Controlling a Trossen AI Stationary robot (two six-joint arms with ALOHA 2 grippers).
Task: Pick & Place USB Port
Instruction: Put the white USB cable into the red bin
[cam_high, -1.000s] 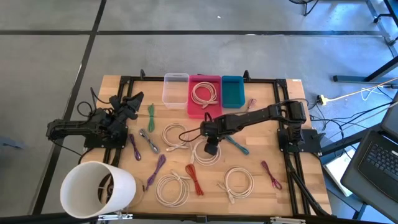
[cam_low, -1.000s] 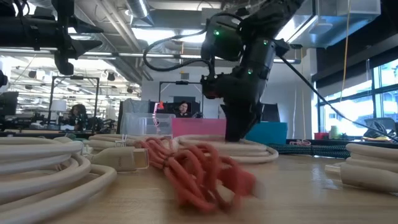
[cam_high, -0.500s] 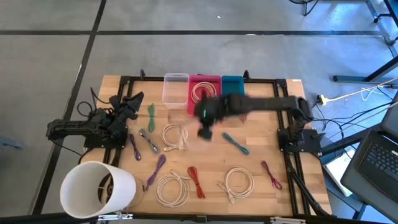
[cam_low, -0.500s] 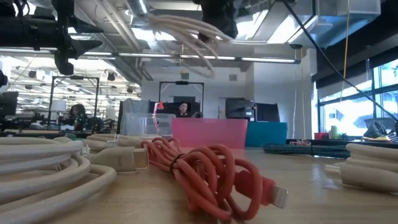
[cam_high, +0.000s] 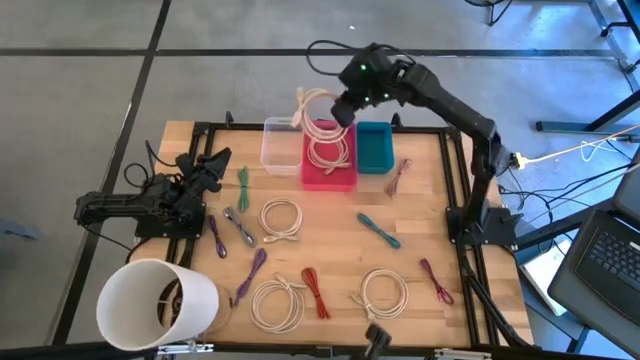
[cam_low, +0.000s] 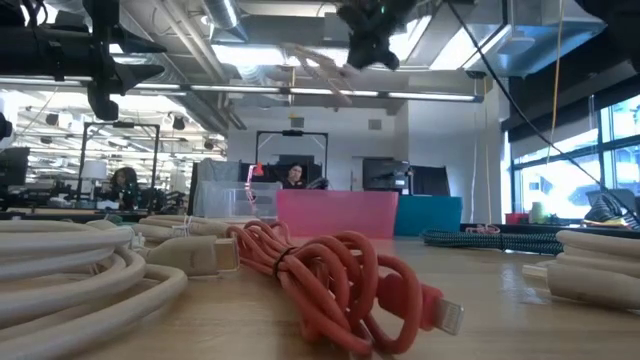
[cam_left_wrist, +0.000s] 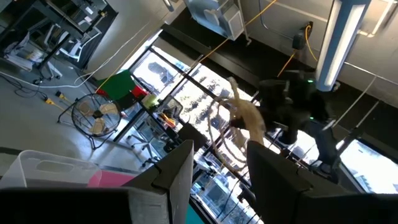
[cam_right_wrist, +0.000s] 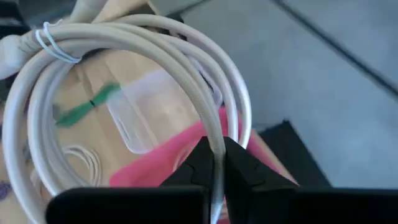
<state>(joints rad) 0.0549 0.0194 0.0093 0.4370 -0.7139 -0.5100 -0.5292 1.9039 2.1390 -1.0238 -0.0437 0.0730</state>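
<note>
A white coiled USB cable (cam_high: 314, 104) hangs high in the air, over the far end of the pink bin (cam_high: 345, 181). My right gripper (cam_high: 345, 108) is shut on it, and the low view shows gripper (cam_low: 368, 48) and cable (cam_low: 312, 66) well above the table. A second white coil (cam_high: 328, 150) lies inside the pink bin. My left gripper (cam_high: 218, 160) waits at the table's left side, open with nothing between its fingers (cam_left_wrist: 180, 174). My right gripper pinches several strands on one side of the coil's loop (cam_right_wrist: 215, 142) between its two fingers. The fingers slant downward from above and lie across the strands. The coil reaches out beyond the fingertips, lifted clear of the table and the bins, its tied end (cam_right_wrist: 46, 37) farthest from the fingers.
A clear bin (cam_high: 282, 145) and a teal bin (cam_high: 374, 147) flank the pink one at the far edge. White coils (cam_high: 281, 217) (cam_high: 277, 303) (cam_high: 383, 292) and green (cam_high: 242, 188), teal (cam_high: 380, 230), red (cam_high: 313, 290) and purple (cam_high: 436, 280) cables lie on the table. A white bucket (cam_high: 158, 305) stands near left.
My right gripper has risen from the middle of the table with the white coil and swung toward the far edge, ending high over the pink bin. The coil, which lay on the table, is now lifted clear.
</note>
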